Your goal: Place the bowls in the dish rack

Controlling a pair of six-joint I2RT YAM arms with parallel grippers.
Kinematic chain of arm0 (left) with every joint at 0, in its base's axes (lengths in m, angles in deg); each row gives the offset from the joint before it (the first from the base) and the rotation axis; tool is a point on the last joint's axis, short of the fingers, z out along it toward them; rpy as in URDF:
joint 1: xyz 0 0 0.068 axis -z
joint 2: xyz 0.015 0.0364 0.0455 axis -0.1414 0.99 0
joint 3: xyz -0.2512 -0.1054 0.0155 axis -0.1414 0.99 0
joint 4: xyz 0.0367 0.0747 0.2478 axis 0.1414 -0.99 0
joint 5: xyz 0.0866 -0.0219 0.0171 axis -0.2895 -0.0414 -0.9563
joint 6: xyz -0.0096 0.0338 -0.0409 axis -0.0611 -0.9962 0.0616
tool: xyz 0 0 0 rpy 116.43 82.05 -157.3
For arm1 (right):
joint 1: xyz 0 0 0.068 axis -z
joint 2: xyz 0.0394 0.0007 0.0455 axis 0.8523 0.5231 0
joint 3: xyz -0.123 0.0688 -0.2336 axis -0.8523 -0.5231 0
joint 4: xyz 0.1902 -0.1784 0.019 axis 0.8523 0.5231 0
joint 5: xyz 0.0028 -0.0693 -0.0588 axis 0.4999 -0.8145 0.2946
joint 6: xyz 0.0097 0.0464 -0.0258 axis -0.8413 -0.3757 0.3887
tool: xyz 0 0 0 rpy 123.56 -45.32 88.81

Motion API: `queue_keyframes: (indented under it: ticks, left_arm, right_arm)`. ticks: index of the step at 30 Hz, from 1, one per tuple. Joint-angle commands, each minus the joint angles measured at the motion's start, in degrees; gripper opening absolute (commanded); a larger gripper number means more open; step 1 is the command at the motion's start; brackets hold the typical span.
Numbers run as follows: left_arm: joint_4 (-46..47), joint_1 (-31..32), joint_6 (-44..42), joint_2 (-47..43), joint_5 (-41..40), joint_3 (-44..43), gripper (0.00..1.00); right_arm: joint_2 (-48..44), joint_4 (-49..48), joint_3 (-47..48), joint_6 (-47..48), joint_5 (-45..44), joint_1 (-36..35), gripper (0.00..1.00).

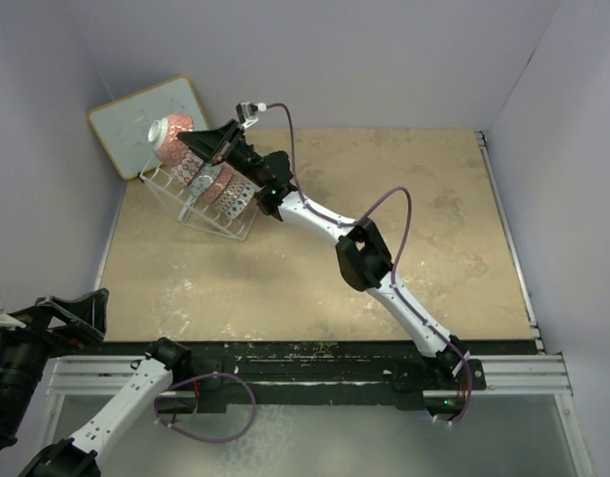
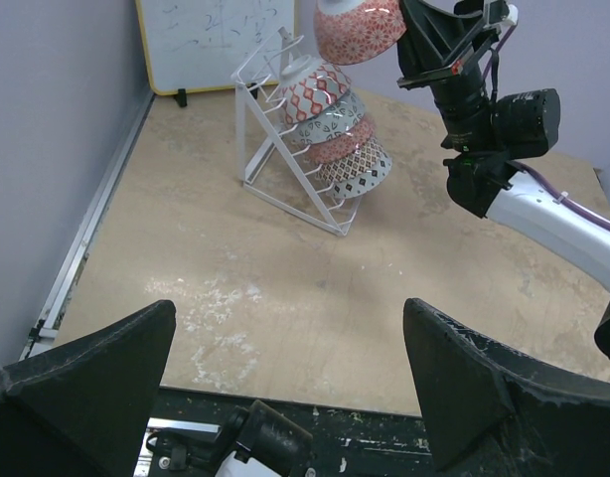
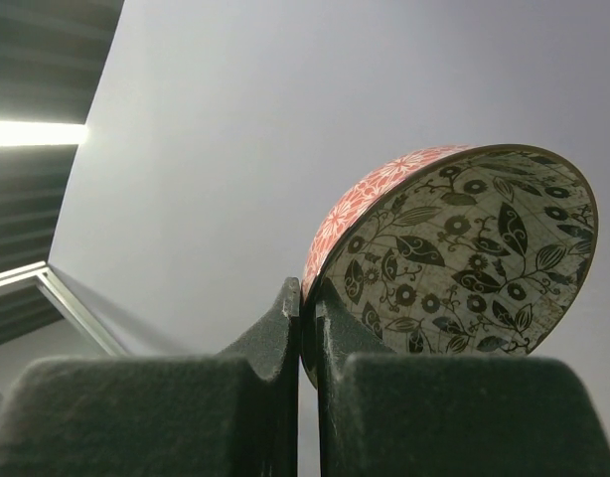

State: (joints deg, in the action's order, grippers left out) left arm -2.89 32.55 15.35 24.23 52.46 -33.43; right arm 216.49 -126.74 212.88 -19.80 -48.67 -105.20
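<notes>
The white wire dish rack [image 1: 176, 196] stands at the far left of the table and holds several patterned bowls [image 1: 218, 187] in a leaning row; it also shows in the left wrist view [image 2: 275, 174] with the bowls [image 2: 335, 134]. My right gripper [image 1: 201, 139] is shut on the rim of a red-pink bowl [image 1: 172, 139] and holds it in the air above the rack's far end. In the right wrist view the fingers [image 3: 285, 333] pinch that bowl's rim [image 3: 454, 253], its inside black-leaf patterned. My left gripper [image 2: 290, 378] is open and empty, high up by the table's near edge.
A whiteboard with a wooden frame [image 1: 136, 114] leans behind the rack at the far left corner. Grey walls close the table on the left, back and right. The black and aluminium rail [image 1: 315, 373] runs along the near edge.
</notes>
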Motion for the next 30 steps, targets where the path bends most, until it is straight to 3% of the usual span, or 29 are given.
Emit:
queue_keyframes:
  ticks: [1, 30]
  left_arm:
    - [0.02, 0.18, -0.44, 0.44, -0.09, -1.02, 0.99]
    - [-1.67, 0.76, -0.23, -0.78, -1.66, -1.96, 0.99]
  right_arm:
    - [-1.31, -2.87, 3.31, -0.17, -3.95, -0.61, 0.03]
    - [6.04, 6.75, 10.97, 0.77, -8.74, -1.36, 0.09]
